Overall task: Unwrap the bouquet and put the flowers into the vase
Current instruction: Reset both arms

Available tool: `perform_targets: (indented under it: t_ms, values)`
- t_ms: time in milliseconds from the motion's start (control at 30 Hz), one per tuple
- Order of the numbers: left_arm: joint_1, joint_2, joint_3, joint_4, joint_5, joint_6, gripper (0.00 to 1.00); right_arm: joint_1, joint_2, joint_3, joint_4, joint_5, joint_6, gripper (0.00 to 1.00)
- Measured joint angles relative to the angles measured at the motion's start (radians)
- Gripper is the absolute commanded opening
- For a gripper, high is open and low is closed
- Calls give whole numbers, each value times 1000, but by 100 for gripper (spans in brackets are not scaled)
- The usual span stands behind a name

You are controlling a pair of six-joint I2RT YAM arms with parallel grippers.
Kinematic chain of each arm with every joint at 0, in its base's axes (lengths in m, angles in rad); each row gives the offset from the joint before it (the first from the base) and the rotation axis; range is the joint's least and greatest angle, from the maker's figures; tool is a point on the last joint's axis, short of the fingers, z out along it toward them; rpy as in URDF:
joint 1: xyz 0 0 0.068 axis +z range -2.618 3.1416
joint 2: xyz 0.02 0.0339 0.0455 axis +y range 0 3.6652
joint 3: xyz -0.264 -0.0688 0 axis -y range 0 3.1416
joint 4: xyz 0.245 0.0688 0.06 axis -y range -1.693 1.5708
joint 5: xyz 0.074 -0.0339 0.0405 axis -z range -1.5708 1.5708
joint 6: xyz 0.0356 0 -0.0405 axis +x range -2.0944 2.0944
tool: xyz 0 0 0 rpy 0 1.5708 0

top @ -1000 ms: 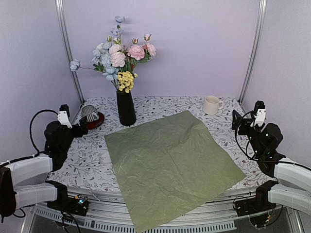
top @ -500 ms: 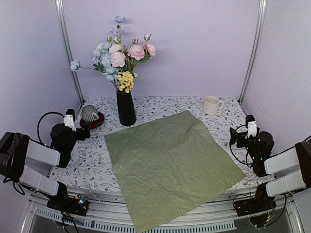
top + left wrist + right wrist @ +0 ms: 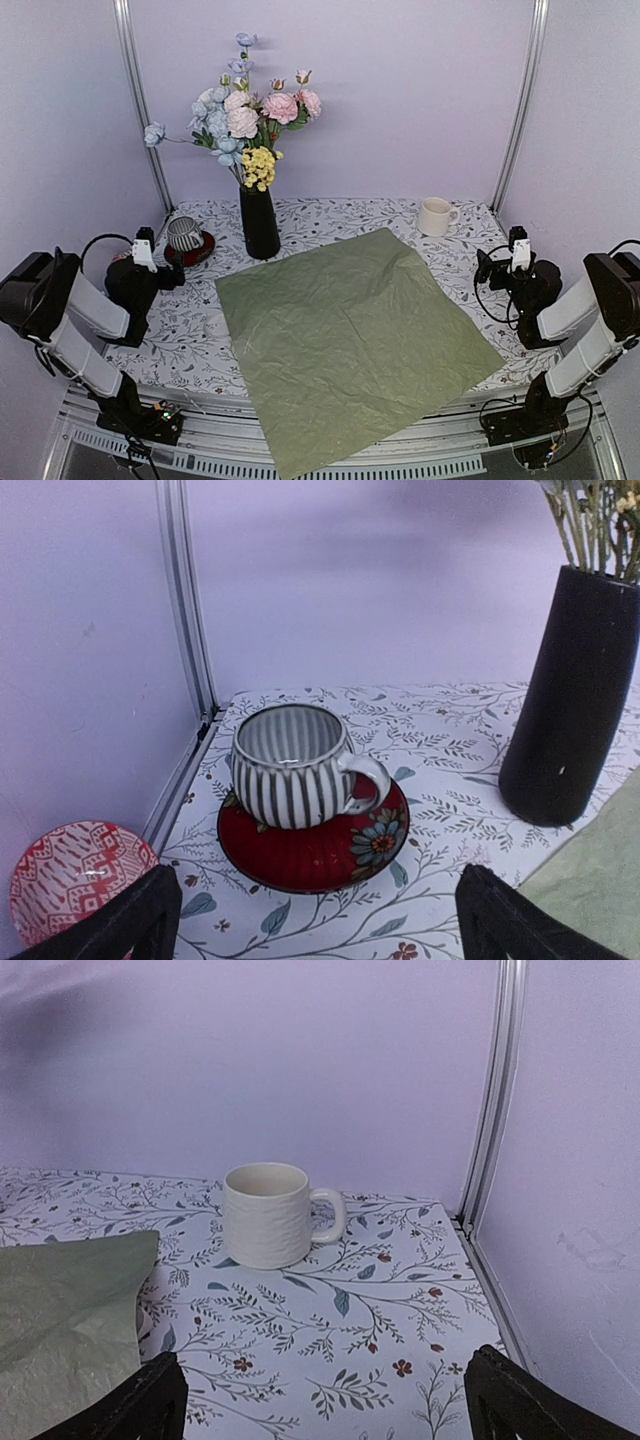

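With the flowers [image 3: 250, 112] standing in the vase [image 3: 259, 222] at the back of the bench [image 3: 400, 215] and the wrap [image 3: 350, 335] spread flat, the task looks done; the left pincer [image 3: 320, 925] and right pincer [image 3: 325, 1405] gape open, empty, needing only to rest.

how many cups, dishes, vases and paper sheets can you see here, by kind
cups: 2 (white mug, striped cup)
dishes: 2 (red saucer, patterned dish)
vases: 1 (black vase)
paper sheets: 1 (green sheet)
total: 6
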Motion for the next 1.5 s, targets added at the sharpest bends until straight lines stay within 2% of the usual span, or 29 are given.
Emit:
perform_targets:
  t_ms: [467, 1500]
  values:
    - [10, 9, 25, -3, 68, 13, 98, -12, 0, 32, 0, 5, 35, 99]
    - [10, 9, 25, -3, 72, 14, 98, -12, 0, 32, 0, 5, 36, 99]
